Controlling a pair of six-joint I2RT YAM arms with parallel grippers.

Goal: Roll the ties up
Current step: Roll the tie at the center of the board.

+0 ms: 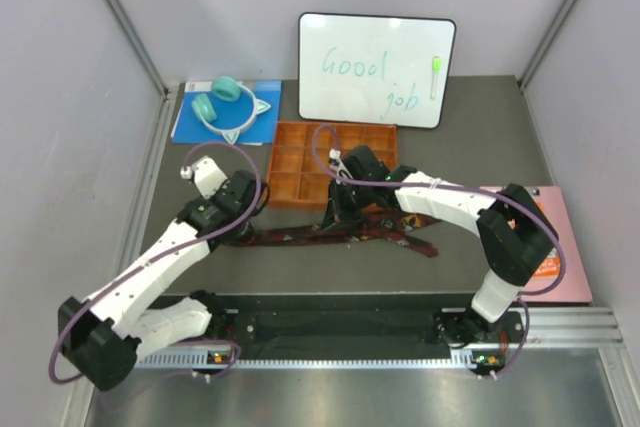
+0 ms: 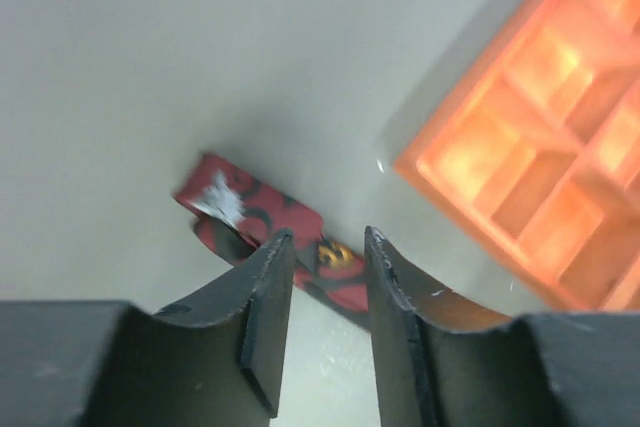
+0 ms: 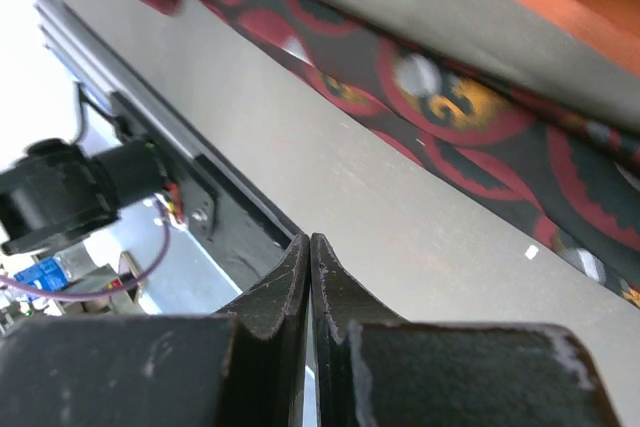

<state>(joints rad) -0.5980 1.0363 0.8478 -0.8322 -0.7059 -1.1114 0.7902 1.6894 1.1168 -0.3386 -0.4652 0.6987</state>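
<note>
Left jaws are spread a little, hanging right over one end of the tie (image 2: 250, 212), with nothing pinched as far as I can see. Right jaws are pressed tight together, holding nothing, low over the table (image 3: 330, 177) next to the tie. The tie itself, dark red with black swirls, lies stretched out flat across the table just in front of the orange tray (image 1: 300, 162), only its left end folded over so far.

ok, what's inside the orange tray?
The visible cells of the orange tray look empty. The right arm covers its near-right cells, so those can't be checked.
</note>
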